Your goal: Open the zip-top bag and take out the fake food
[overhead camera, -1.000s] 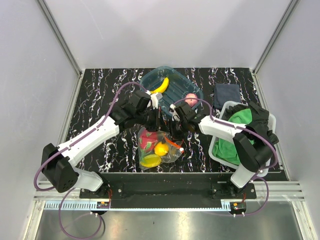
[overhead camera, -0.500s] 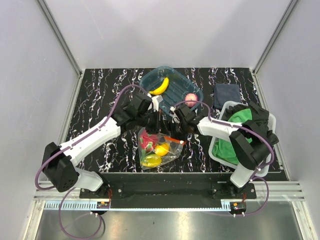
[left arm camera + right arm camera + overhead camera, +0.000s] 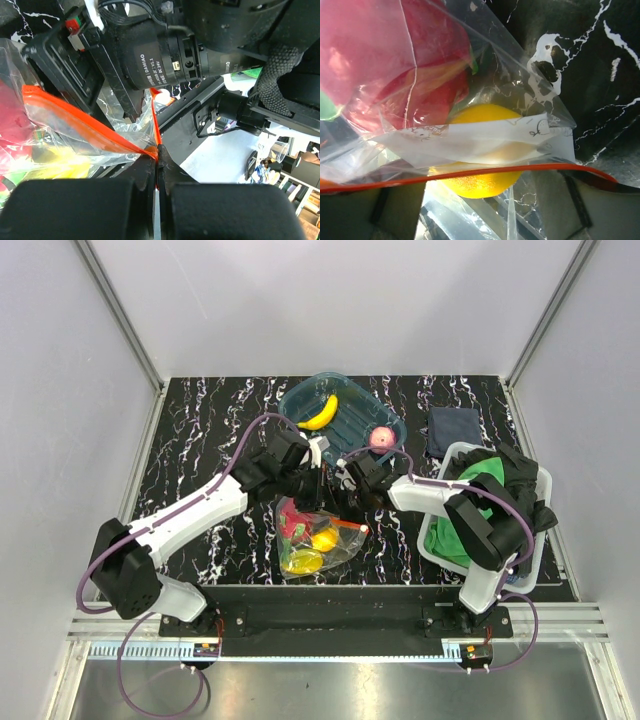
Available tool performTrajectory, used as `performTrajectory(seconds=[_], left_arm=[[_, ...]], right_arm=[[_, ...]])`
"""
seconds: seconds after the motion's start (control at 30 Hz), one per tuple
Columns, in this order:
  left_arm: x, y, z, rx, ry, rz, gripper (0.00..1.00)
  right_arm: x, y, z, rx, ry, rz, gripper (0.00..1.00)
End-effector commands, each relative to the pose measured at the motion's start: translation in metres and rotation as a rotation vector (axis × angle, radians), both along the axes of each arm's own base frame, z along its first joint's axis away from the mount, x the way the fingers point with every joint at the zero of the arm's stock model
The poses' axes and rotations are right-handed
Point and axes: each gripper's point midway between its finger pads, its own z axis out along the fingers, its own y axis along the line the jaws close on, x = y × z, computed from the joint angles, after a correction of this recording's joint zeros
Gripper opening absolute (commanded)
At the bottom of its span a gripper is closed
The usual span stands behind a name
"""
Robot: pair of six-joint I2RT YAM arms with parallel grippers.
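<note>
The zip-top bag (image 3: 318,537) lies between the two arms near the table's front. Through its clear plastic show fake food pieces: a red fruit (image 3: 293,521) and a yellow round piece (image 3: 323,538). My left gripper (image 3: 316,483) is shut on one end of the red-orange zip strip (image 3: 90,131), pinched at the fingertips (image 3: 159,150). My right gripper (image 3: 350,490) stands open over the bag's mouth. In its wrist view the strip (image 3: 470,173) crosses loose between the fingers (image 3: 355,210), above the yellow piece (image 3: 480,187). A banana (image 3: 320,412) and a pinkish ball (image 3: 381,437) lie in the teal tray (image 3: 300,392).
A white basket (image 3: 432,540) with a green cloth (image 3: 480,480) stands at the right, close to my right arm. A dark folded cloth (image 3: 452,428) lies behind it. The teal tray sits just behind both grippers.
My right gripper has opened and let go of the zip strip. The bag's right side has sagged down. My left gripper stays shut on the strip.
</note>
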Motion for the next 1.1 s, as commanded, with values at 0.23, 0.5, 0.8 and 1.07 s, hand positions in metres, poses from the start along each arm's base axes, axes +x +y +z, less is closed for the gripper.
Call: performTrajectory(seconds=[0.23,0.5,0.8,1.07], left_arm=[[0.001,-0.005,0.010,-0.048,-0.070,-0.020,0.00],[0.007,0.001,0.019,-0.024,-0.118,-0.004,0.00],[0.017,0.012,0.024,0.035,-0.175,0.018,0.00],[0.017,0.025,0.024,0.052,-0.196,0.057,0.00]], right_arm=[[-0.004,-0.001,0.011,0.015,-0.045,0.009,0.43],[-0.009,-0.007,0.052,0.072,-0.145,0.051,0.16],[-0.024,-0.025,0.094,0.088,-0.244,0.080,0.04],[-0.026,-0.031,0.132,0.114,-0.322,0.097,0.02]])
